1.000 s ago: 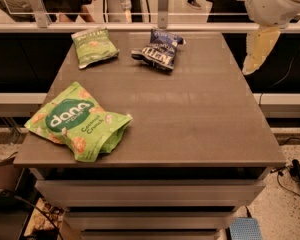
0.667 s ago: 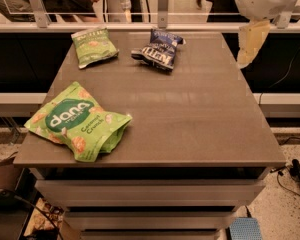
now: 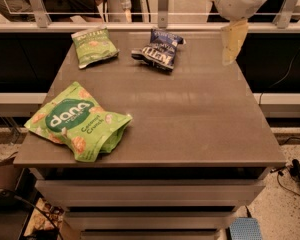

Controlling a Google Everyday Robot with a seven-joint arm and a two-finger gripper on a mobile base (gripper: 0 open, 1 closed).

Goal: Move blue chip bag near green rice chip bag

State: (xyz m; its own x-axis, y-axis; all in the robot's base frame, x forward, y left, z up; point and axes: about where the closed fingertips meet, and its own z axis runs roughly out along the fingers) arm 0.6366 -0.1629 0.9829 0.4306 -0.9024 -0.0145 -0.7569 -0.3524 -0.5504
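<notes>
The blue chip bag (image 3: 158,51) is a small crinkled navy bag with white lettering, lying at the far middle of the table. The green rice chip bag (image 3: 76,120) is a large bright green "dana" pouch lying at the near left. My gripper (image 3: 232,43) hangs from the white arm at the top right, above the table's far right edge, to the right of the blue bag and well apart from it. It holds nothing that I can see.
A smaller green snack bag (image 3: 93,45) lies at the far left of the grey table (image 3: 190,119). A metal railing (image 3: 162,6) runs behind the table. Drawers sit below the front edge. Cables lie on the floor at the right.
The arm and gripper have moved left, from beyond the table's right edge toward the far right of the table. The bags have not moved.
</notes>
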